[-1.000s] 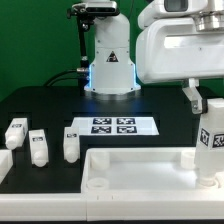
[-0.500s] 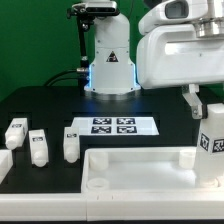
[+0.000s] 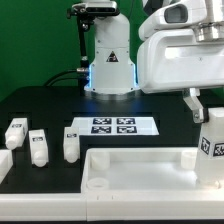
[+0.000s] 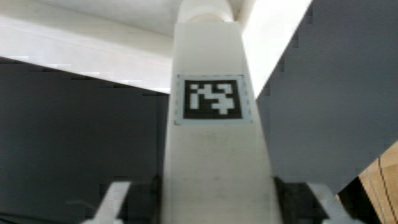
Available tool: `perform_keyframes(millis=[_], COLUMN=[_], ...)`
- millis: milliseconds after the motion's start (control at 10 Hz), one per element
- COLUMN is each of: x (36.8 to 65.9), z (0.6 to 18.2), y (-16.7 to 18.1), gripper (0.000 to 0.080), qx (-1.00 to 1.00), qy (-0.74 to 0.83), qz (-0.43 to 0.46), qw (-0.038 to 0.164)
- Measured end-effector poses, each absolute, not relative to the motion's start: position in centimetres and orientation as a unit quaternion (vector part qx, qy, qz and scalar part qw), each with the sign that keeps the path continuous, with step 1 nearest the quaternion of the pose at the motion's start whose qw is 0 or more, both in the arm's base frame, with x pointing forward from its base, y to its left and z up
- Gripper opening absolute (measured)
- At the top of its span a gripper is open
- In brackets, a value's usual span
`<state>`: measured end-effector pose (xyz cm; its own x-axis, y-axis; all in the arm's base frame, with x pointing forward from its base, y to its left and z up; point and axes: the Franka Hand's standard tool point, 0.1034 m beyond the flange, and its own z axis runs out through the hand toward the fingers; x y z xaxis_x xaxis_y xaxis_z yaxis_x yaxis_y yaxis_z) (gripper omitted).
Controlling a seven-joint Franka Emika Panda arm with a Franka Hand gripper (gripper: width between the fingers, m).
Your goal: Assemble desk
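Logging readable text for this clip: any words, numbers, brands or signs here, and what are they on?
No words, numbers or brands are readable.
On the marker board: four black-and-white square tags, patterns only.
On the held leg in the tool: square tags, patterns only.
On the loose legs: tags too small to read.
On the robot base: a dark mark, too blurred to read.
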<state>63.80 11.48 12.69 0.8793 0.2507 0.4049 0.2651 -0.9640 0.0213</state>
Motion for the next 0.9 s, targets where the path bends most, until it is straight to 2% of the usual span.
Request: perform_keyframes(millis=[100,200,300,400,500,600,900], x=[63.8,63.8,63.8,63.7,64.3,64.0,63.4], z=[12.7,12.7,12.7,12.7,13.1,12.8,11.9], y=[11.5,11.5,11.4,10.9,10.9,11.5,12.1], gripper=[0.0285,0.0324,0.0516,0.0616,0.0616,0.0643,0.0649], qx=[-0.969,-0.969,-0.970,-0.980,-0.986,-0.994,-0.998], qy=[-0.133,-0.133,-0.133,-0.117,-0.086,-0.056,-0.049], qz=[-0.207,-0.206,-0.204,-0.159,-0.139,-0.086,0.015], qw=[0.017,0.017,0.017,0.022,0.031,0.037,0.034])
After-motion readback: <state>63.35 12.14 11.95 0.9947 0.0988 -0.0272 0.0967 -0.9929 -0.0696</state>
